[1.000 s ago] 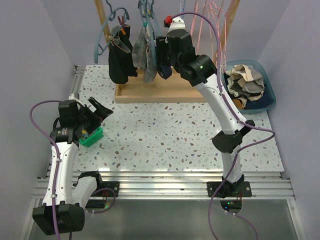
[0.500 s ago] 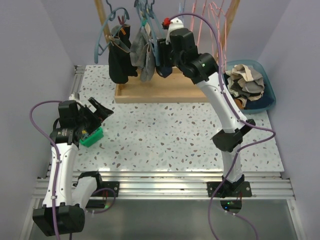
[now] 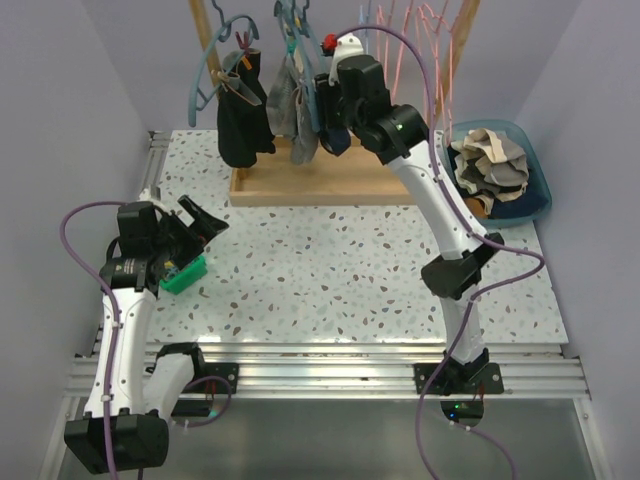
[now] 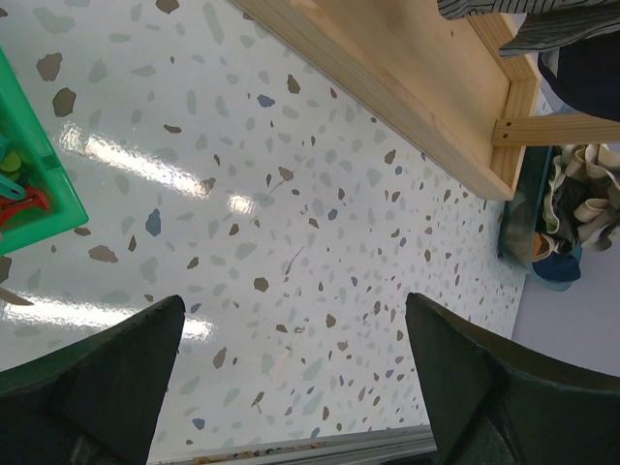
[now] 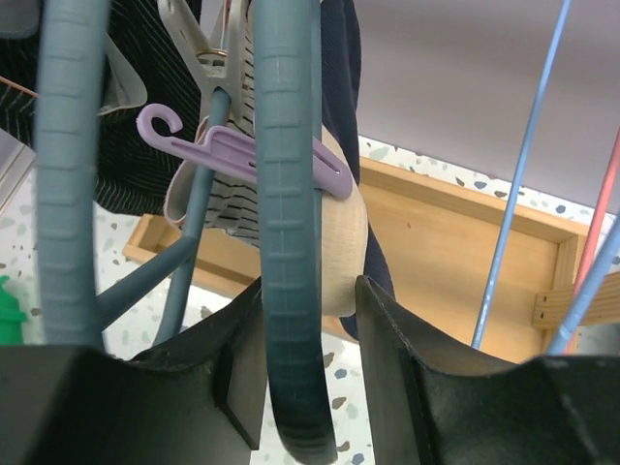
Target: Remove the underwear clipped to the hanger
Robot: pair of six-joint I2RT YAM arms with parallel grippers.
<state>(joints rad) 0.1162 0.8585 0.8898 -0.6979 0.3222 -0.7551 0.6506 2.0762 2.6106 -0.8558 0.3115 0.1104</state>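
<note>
At the rack (image 3: pixel 300 186), right arm (image 3: pixel 432 192) outstretched, end effector (image 5: pixel 310 315) astride hanger (image 5: pixel 287 174)

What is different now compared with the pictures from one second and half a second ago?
The right gripper shifted slightly left and farther back, and its jaws narrowed around the blue hanger; a small gap remains on one side. The grey garment swung a little. The left gripper, wide open over the table, stayed put.

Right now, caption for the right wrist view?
Right tool straddling a ribbed blue hanger bar, beige clip just behind it.
</note>
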